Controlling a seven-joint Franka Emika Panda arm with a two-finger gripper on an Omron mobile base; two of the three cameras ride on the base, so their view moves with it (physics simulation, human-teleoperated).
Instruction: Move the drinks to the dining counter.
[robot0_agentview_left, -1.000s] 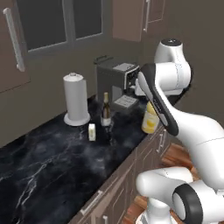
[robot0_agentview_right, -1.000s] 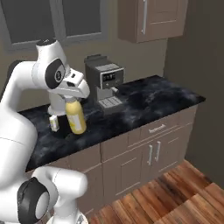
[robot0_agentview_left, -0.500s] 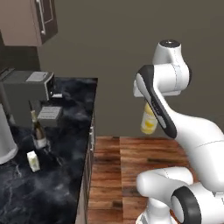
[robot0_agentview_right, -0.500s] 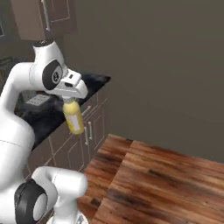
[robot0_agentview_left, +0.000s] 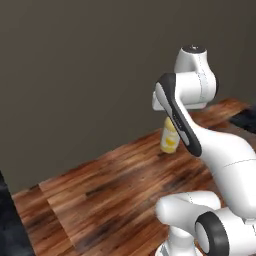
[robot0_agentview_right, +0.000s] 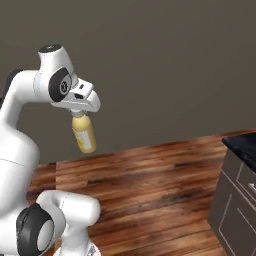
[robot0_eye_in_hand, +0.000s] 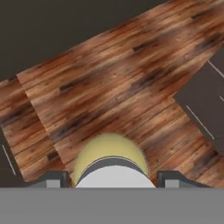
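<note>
The yellow juice bottle (robot0_agentview_right: 84, 135) hangs upright in the air over the wooden floor, held by its pale cap. My gripper (robot0_agentview_right: 79, 114) is shut on that cap from above. In the left base view the yellow juice bottle (robot0_agentview_left: 169, 140) shows just past the dark forearm, which hides the fingers. In the hand view the bottle (robot0_eye_in_hand: 109, 148) bulges between the two fingertips (robot0_eye_in_hand: 52, 179) of my gripper (robot0_eye_in_hand: 113, 179). A black-topped counter (robot0_agentview_right: 243, 143) edges in at the right; I cannot tell whether it is the dining counter.
A brown plank floor (robot0_agentview_right: 160, 175) spreads below the bottle, with a plain dark wall (robot0_agentview_right: 165, 60) behind. The grey cabinet front (robot0_agentview_right: 235, 200) under the black top carries pale lines. A sliver of black worktop (robot0_agentview_left: 6, 215) sits at the left edge.
The whole scene has swung as the base turned: the worktop with the coffee machine and other drinks left the views, and floor, wall and another counter came in. The bottle stays gripped.
</note>
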